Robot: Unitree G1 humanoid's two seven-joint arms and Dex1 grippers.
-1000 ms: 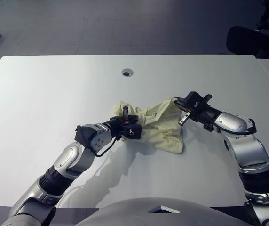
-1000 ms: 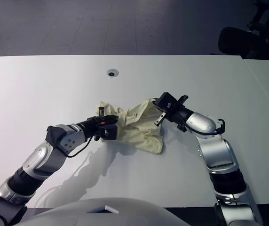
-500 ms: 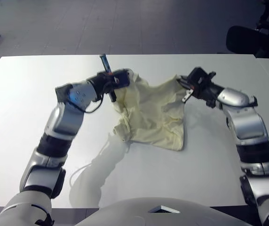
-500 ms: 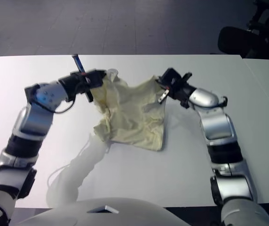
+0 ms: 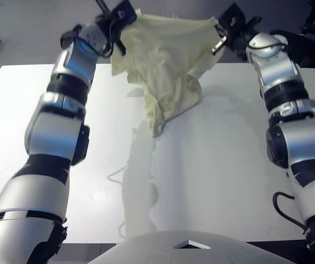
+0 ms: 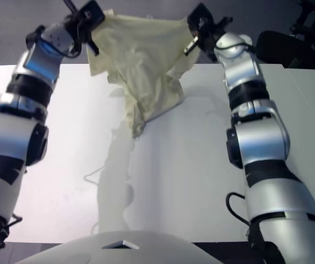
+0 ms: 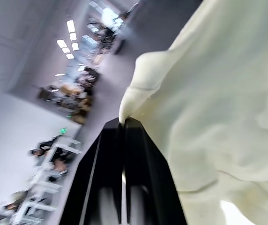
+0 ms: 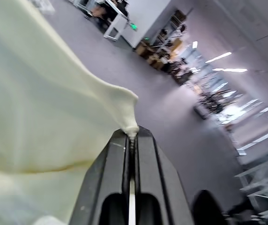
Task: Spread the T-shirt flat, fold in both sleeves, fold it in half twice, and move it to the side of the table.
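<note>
The white table (image 5: 229, 165) lies nearest, with a long shadow running down its middle. Over its far half the pale yellow T-shirt (image 5: 168, 60) hangs in the air, bunched and narrowing to a low tip close above the tabletop. Both arms reach forward and up, almost straight, one on each side of the cloth. Farthest off, the left gripper (image 5: 121, 19) and the right gripper (image 5: 219, 30) each pinch an upper corner, fingers closed tight on the fabric, the top edge stretched between them

support: white table (image 5: 234, 165) | top: smooth, flat | beyond far edge: grey floor (image 5: 31, 27)
</note>
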